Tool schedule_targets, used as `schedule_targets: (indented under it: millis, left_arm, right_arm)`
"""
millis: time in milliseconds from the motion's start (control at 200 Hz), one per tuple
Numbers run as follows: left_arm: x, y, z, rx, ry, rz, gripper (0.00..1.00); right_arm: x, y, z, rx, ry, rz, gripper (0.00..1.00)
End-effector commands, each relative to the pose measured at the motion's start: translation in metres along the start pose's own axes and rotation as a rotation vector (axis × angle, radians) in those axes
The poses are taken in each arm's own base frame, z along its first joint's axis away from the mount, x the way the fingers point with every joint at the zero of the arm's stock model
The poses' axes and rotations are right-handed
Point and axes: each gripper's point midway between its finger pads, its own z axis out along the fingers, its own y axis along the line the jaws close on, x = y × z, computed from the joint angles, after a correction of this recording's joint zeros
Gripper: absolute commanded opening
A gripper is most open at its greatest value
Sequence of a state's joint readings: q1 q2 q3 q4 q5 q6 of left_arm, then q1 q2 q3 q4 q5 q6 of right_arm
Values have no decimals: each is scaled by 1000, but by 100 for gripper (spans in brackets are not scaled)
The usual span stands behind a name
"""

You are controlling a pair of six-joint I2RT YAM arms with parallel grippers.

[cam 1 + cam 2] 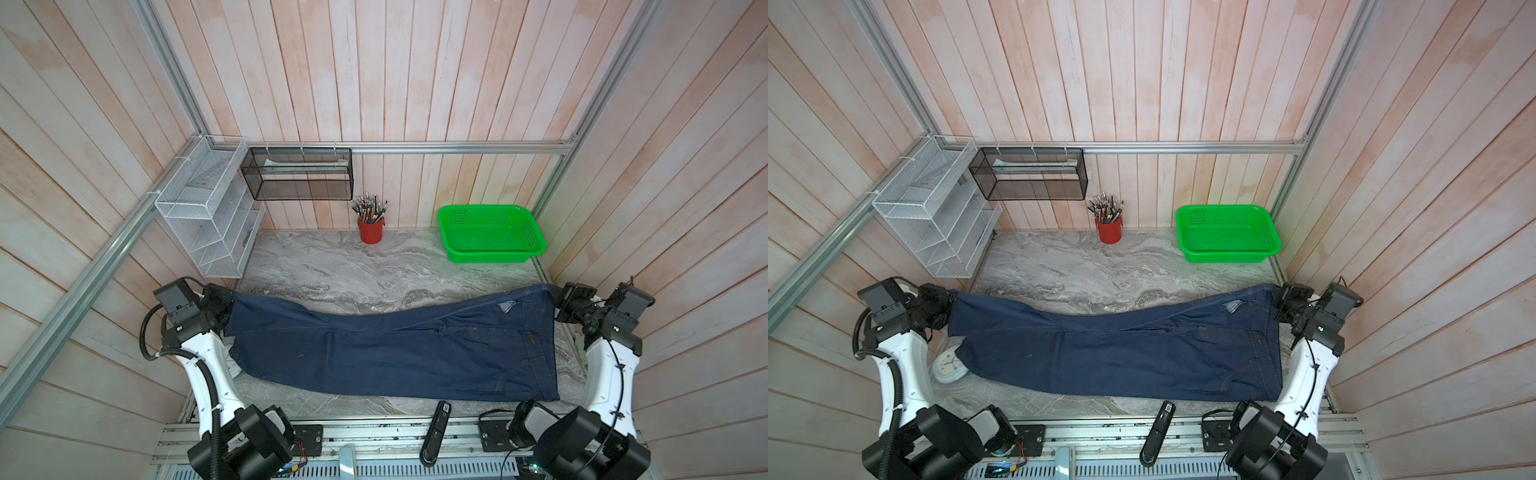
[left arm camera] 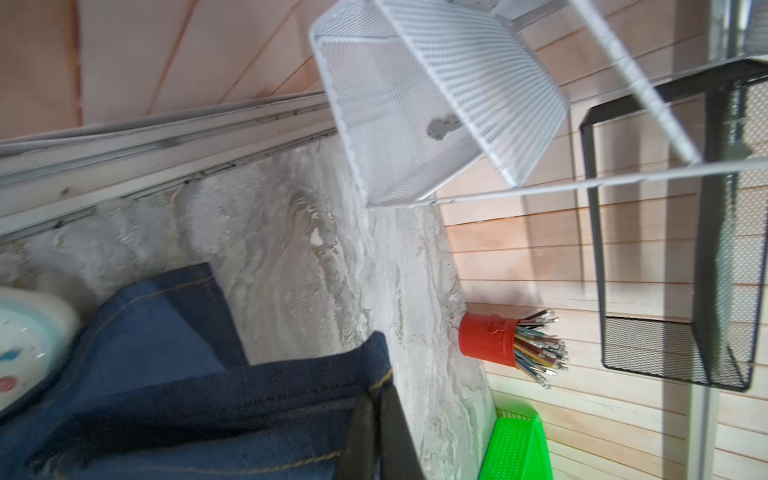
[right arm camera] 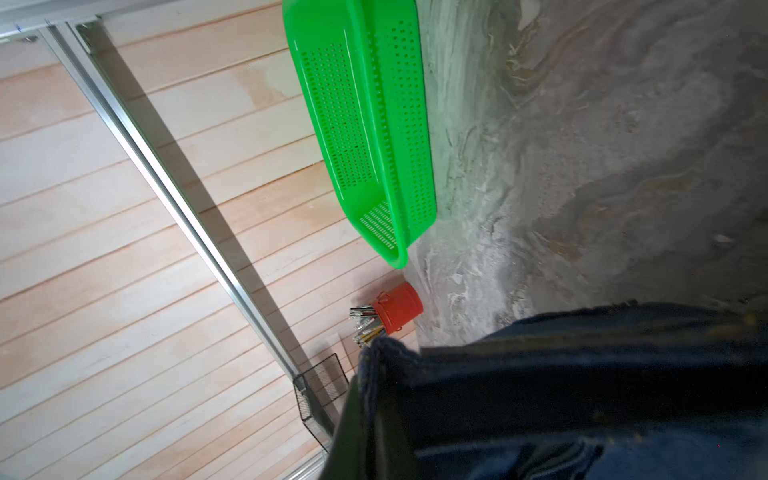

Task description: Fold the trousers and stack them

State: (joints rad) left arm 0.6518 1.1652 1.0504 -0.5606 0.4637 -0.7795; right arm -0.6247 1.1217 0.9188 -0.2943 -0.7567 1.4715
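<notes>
Trousers lie lengthwise across the lower middle of both top views, with the waistband at the right end and the leg hems at the left. Left gripper, at mid-left of the frame, is clamped tight on the hem of the far leg. The left wrist view shows denim pinched between its fingers. Right gripper, at mid-right, is clamped tight on the far corner of the waistband. The far edge is raised at both ends and sags in the middle toward the table. The near leg rests flat on the surface.

Judgement: the grips at opposite ends keep the far half stretched so it can be carried over the near half, leg onto leg. That fold is not yet made.

Green basket and red cup, in the upper middle and right of the frame, stand well apart from the cloth.
</notes>
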Motion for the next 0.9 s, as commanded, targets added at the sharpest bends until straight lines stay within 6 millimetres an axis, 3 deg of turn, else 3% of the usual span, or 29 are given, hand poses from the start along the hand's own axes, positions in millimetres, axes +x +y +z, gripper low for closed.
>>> schedule_targets:
  millis: [0, 250, 375, 460, 545, 730, 815, 895]
  left_arm:
    - [-18, -37, 8, 69, -7, 40, 0]
    - [-40, -84, 45, 90, -5, 89, 0]
    - [-40, -85, 52, 84, 5, 93, 0]
    - [-30, -75, 47, 66, 15, 109, 0]
    - [-17, -59, 30, 55, 10, 121, 0]
    - [11, -13, -19, 14, -25, 125, 0]
    - [28, 6, -29, -29, -14, 149, 0]
    - [47, 31, -22, -65, 20, 134, 0]
  right_arm:
    - [-9, 55, 18, -104, -11, -80, 0]
    - [-22, 88, 81, -65, 29, -114, 0]
    - [-19, 89, 95, -22, 68, -150, 0]
    - [-21, 73, 86, 4, 62, -171, 0]
    - [-30, 47, 65, 32, 43, -164, 0]
    - [-78, -14, 11, 108, -72, -138, 0]
    - [-96, -40, 5, 181, -81, -153, 0]
    - [-105, -65, 12, 238, -61, -165, 0]
